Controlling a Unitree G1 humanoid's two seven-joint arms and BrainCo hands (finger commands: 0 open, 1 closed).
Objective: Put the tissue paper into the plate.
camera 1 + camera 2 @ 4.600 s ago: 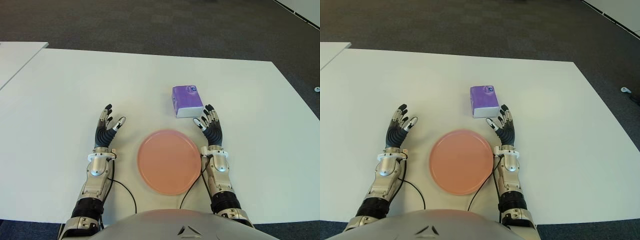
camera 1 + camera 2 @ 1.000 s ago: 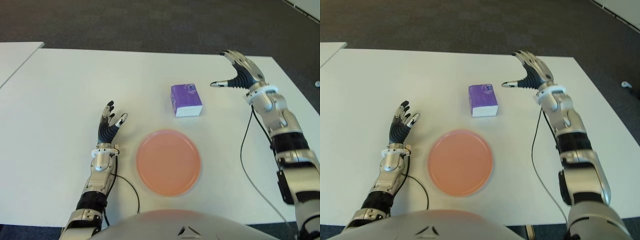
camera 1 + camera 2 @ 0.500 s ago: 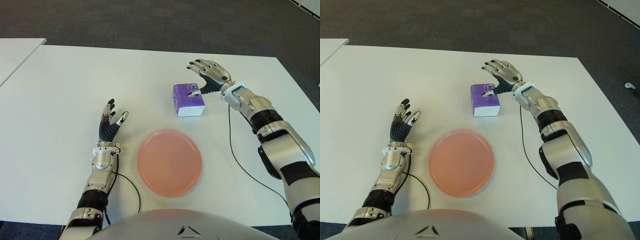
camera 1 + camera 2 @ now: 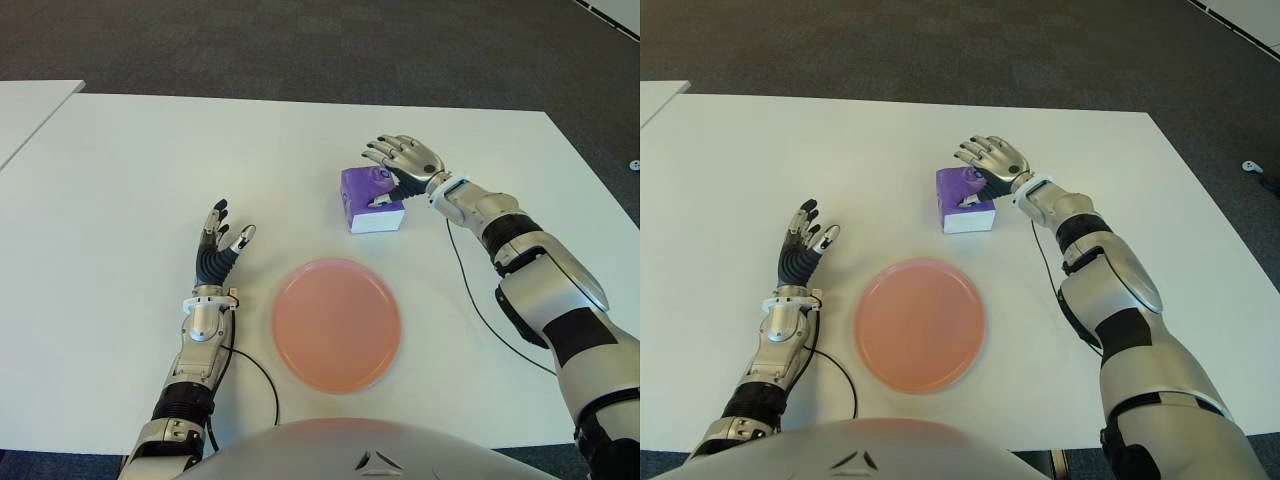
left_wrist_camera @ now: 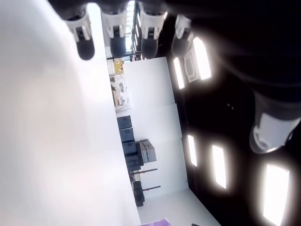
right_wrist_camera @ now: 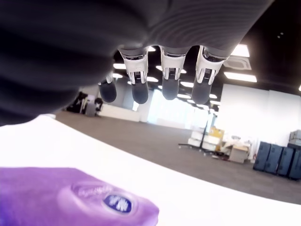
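Since the desk (image 4: 120,160) fills most of the eye views, start there: white, with the pink plate (image 4: 336,323) low at centre and the purple tissue pack (image 4: 368,199) above it, a little right of centre, well apart from the plate's rim. The right hand (image 4: 402,160) sits over the pack's upper right corner with fingers spread wide, thumb down by the pack's near side; whether any finger touches cannot be told. It holds nothing yet. The left hand (image 4: 218,252) shows left of the plate, fingers open and pointing up-frame, idle.

The pack looks light and soft, a film-wrapped block that will dent under a hard squeeze and may slide on the smooth desk. Its wrap looks slick, so a grip across the two long sides, thumb against fingers, seems safest.

From the right wrist view, the fingers (image 6: 170,80) hang straight and uncurled above the pack's (image 6: 61,197) printed top, a gap the eye views hide. In the left wrist view fingertips (image 5: 86,40), desk, ceiling lights, the far office and a sliver of purple appear.
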